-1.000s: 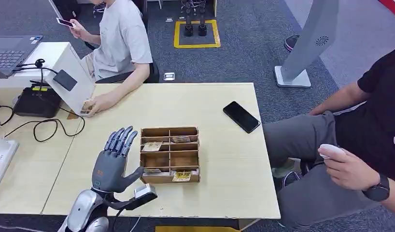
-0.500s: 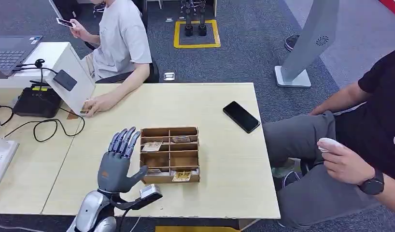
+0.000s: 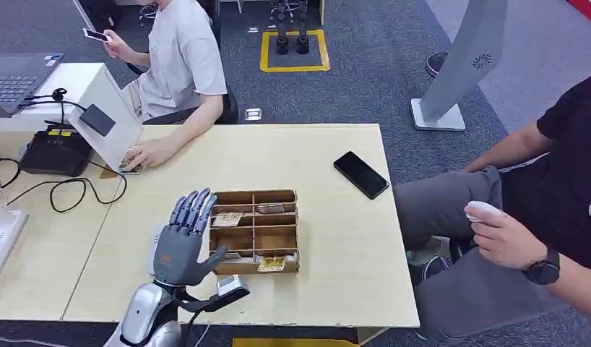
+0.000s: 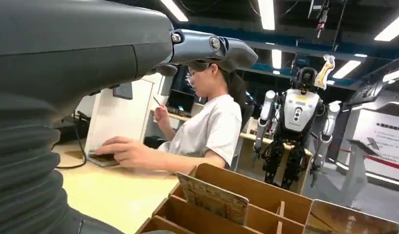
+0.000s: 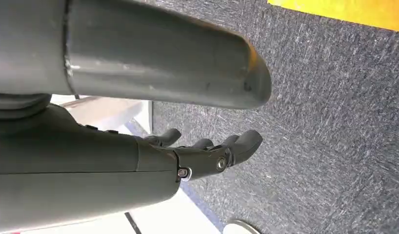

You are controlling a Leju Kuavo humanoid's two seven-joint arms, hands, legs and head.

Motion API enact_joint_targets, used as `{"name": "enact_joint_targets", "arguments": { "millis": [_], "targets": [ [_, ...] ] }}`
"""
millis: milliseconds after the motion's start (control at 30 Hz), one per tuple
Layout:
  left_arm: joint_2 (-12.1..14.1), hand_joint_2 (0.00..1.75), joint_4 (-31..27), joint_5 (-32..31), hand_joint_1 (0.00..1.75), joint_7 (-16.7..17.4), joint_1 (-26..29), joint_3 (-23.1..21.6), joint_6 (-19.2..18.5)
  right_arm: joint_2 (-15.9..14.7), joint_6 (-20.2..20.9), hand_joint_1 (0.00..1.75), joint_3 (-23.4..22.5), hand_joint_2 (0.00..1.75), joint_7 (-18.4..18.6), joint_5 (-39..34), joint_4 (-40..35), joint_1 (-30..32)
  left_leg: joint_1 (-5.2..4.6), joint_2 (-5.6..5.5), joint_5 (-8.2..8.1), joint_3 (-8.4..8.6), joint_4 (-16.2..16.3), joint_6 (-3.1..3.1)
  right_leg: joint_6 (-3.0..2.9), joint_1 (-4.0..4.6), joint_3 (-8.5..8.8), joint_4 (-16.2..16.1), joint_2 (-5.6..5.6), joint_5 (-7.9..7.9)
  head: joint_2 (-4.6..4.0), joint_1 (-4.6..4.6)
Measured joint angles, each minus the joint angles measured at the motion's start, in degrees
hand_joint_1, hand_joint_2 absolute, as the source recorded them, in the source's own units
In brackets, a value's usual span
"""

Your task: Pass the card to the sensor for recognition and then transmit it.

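Note:
A wooden compartment box [image 3: 253,194] stands mid-table with several cards in it, one leaning in a far-left cell [image 3: 227,219] and one at the near side [image 3: 272,264]. My left hand [image 3: 183,242] is upright just left of the box, fingers spread, thumb by the box's near-left corner, holding nothing. The left wrist view shows that hand [image 4: 80,53] above the box wall [image 4: 246,187] and a standing card [image 4: 212,198]. The dark sensor [image 3: 97,119] is mounted on a white slanted stand at far left. My right hand [image 5: 139,161] hangs over carpet, fingers extended and empty.
A person's hand [image 3: 144,153] rests on the table by the sensor stand. A black phone [image 3: 360,174] lies at the table's right. Another person [image 3: 538,217] sits at the right, holding a white object. Black device and cables [image 3: 58,152] sit at the left.
My left hand has shifted right, closer to the box's left side, still spread. The seated person's hand at the right has moved slightly left.

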Motion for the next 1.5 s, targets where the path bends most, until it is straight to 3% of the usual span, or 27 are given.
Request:
{"name": "enact_joint_targets", "arguments": {
  "millis": [1500],
  "targets": [
    [-2.97, 1.75, 7.23, 1.46, 0.0, 0.59, -4.08, -2.27, 0.28, 0.02, 0.55, 0.0, 1.42, 0.0, 0.11, 0.55, 0.0, -0.29, 0.0, 0.0, 0.0, 0.0, 0.0, 0.0, 0.0, 0.0, 0.0, 0.0, 0.0, 0.0, 0.0, 0.02]
  ]
}}
